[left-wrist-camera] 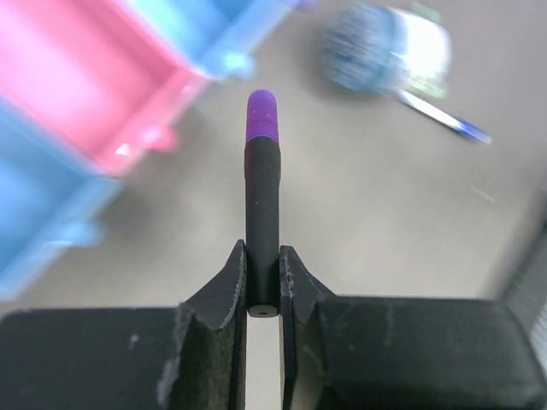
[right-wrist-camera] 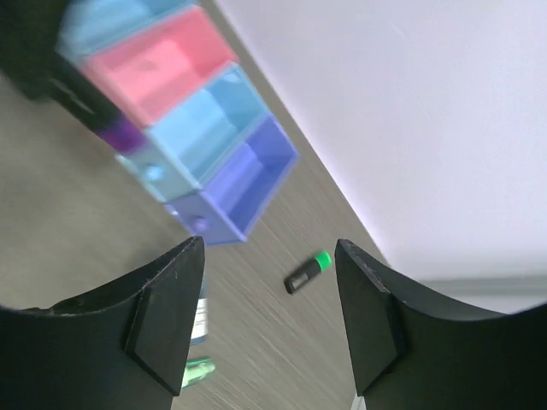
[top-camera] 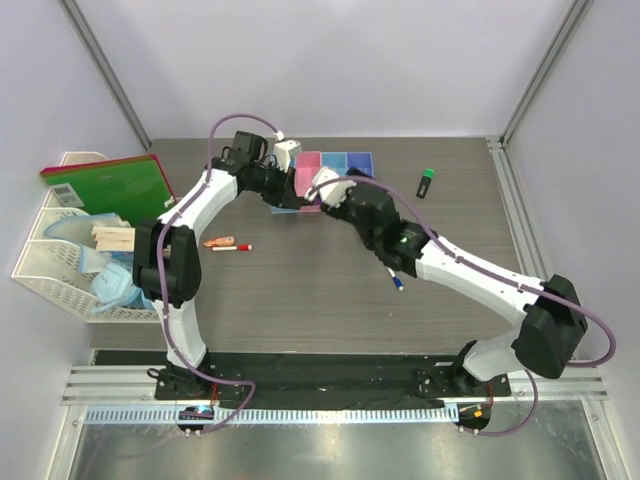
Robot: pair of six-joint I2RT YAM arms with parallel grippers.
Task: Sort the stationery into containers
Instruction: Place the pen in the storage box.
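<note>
Where left fingers [left-wrist-camera: 218, 295] meet, highlighter [left-wrist-camera: 262, 205] sits clamped.

The top view looks steeply down from behind the arms [top-camera: 185, 215] over the whole table [top-camera: 300, 300]. The left wrist view sits close above the bin row [left-wrist-camera: 94, 77], upper left; the right wrist view stands farther off, facing the back wall [right-wrist-camera: 410, 111]. All three share the bin row.

The row of bins [top-camera: 335, 162] stands at the far middle of the counter [top-camera: 300, 310]. My left gripper [left-wrist-camera: 262, 254] sits just before its left end, with a highlighter [left-wrist-camera: 262, 196] pinched between the jaws. The other highlighter [top-camera: 425, 182] lies on the counter right of the bins, apart from them. A marker [top-camera: 232, 247] lies nearer and further left. The desk organiser [top-camera: 50, 270] stands at the left edge, with a notebook [top-camera: 110, 185] in it.
</note>
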